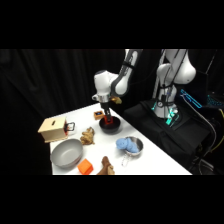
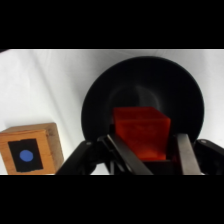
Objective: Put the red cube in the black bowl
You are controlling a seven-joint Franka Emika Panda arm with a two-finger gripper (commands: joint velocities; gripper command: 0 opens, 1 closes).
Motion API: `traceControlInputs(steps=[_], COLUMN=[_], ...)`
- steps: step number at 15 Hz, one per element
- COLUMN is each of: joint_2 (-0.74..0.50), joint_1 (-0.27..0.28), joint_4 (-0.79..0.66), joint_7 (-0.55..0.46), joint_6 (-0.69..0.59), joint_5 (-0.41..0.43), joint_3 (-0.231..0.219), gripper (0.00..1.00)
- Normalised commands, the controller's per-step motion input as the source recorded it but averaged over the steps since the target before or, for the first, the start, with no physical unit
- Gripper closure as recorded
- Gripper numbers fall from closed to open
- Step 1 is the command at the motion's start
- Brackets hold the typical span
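Now the pincer (image 2: 150, 150) releases the cube (image 2: 141, 132) into the bowl (image 2: 100, 100); a wooden block (image 2: 31, 150) lies at 8 o'clock.

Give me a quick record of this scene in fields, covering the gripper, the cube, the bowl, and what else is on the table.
gripper: gripper, opening around red cube
cube position: in the black bowl, being released
nearby: wooden box with blue dot beside the bowl
other items: grey bowl, orange block, metal pot
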Motion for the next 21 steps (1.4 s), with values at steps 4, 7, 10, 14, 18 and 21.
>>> traceControlInputs(steps=[4, 7, 10, 14, 18, 21], joint_2=[-0.02, -0.1, -0.19, -0.28, -0.33, -0.3], joint_1=[-0.06, -0.027, 0.002, 0.038, 0.059, 0.06], joint_4=[0.01, 0.02, 0.04, 0.05, 0.07, 0.09], joint_7=[-0.13, -0.08, -0.02, 0.04, 0.08, 0.09], joint_6=[0.07, -0.03, -0.17, -0.29, -0.37, -0.35], joint_5=[0.078, 0.001, -0.062, -0.135, -0.16, -0.137], joint_3=[0.067, 0.033, 0.004, -0.025, -0.028, -0.007], gripper=[0.0, 0.0, 0.0, 0.0, 0.0, 0.0])
